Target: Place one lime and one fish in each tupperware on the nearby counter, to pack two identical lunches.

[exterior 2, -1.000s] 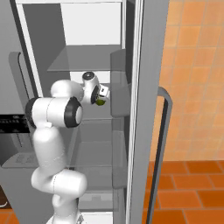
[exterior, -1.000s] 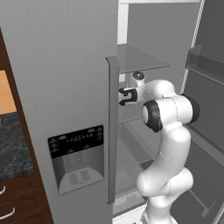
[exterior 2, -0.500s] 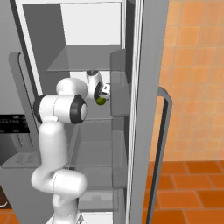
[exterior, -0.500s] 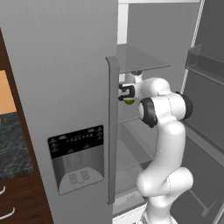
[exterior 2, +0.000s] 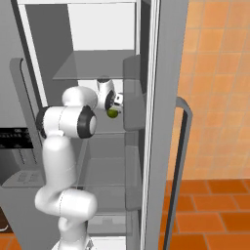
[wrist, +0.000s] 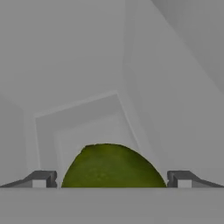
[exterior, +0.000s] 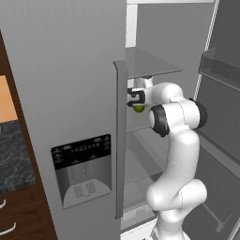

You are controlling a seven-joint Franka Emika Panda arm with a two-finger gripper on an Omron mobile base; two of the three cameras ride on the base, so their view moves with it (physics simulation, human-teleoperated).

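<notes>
Hand view: the small round yellow-green lime [wrist: 113, 167] sits between the wide-spread fingers [wrist: 42, 178] (not yet gripped), inside the tall grey fridge [exterior: 70, 93]. Centre it, then close gently.

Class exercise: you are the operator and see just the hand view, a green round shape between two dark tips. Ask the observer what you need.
Operator: Where is the arm working?
Observer: Inside an open fridge, under a glass shelf.
Operator: Is the green shape a whole fruit?
Observer: Yes, a small round lime, right at the pincer.
Operator: Is it gripped?
Observer: Not evidently; the pincer's tips stand at the lime's sides.
</notes>
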